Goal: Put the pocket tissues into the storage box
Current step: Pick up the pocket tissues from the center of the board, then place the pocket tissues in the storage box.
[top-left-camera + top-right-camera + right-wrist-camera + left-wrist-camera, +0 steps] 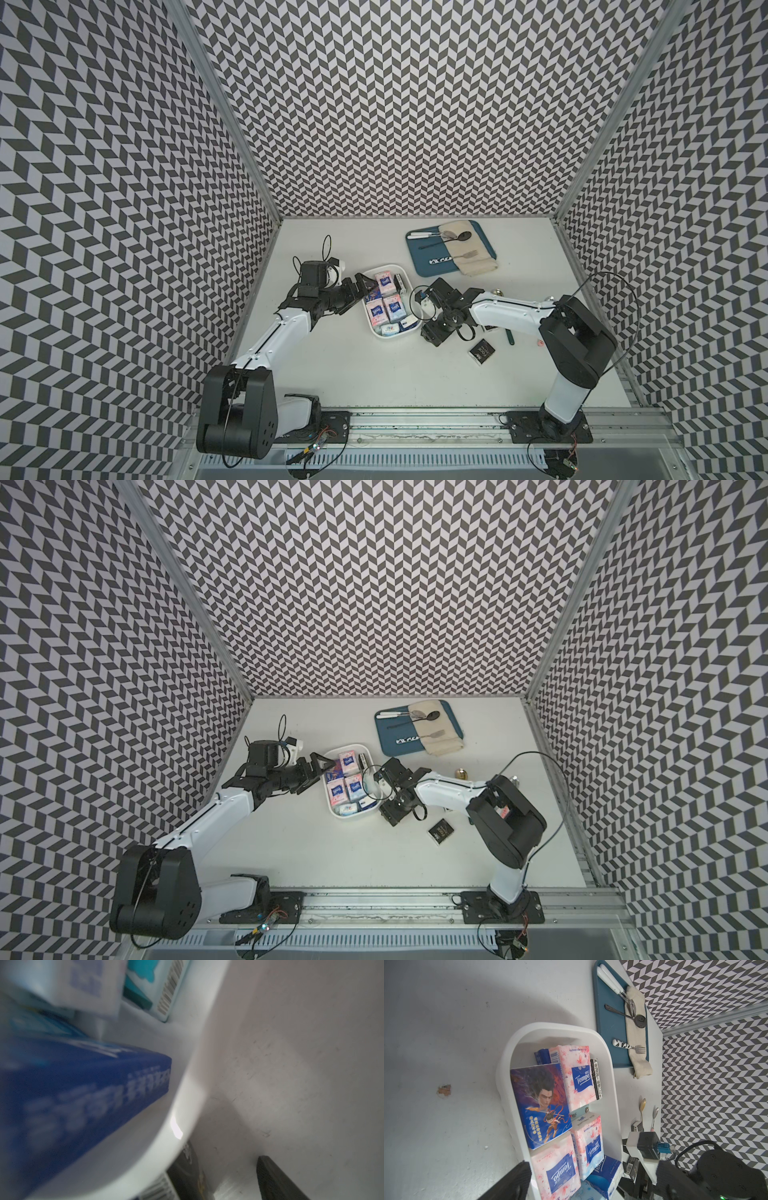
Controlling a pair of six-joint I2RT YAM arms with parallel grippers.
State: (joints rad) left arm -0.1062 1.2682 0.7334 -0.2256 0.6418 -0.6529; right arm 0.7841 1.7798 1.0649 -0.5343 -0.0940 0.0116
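The white storage box point(402, 269) point(332, 758) point(506, 1068) sits mid-table and holds several pocket tissues: pink-white packets point(577, 1078), an illustrated dark blue one point(542, 1105) and a dark blue one point(83, 1088). My left gripper point(362, 293) point(591, 1180) hangs open over the box's left rim, with nothing between its fingers. My right gripper point(422, 326) is low at the box's right rim. One of its fingers point(276, 1180) stands apart from a black packet point(187, 1167) that leans on the outer wall. Another black packet point(482, 351) point(441, 832) lies on the table.
At the back right, a blue tray point(419, 266) point(390, 746) carries cutlery and a beige cloth. A spoon with a green handle point(510, 336) lies under my right forearm. Patterned walls close in the left, back and right sides.
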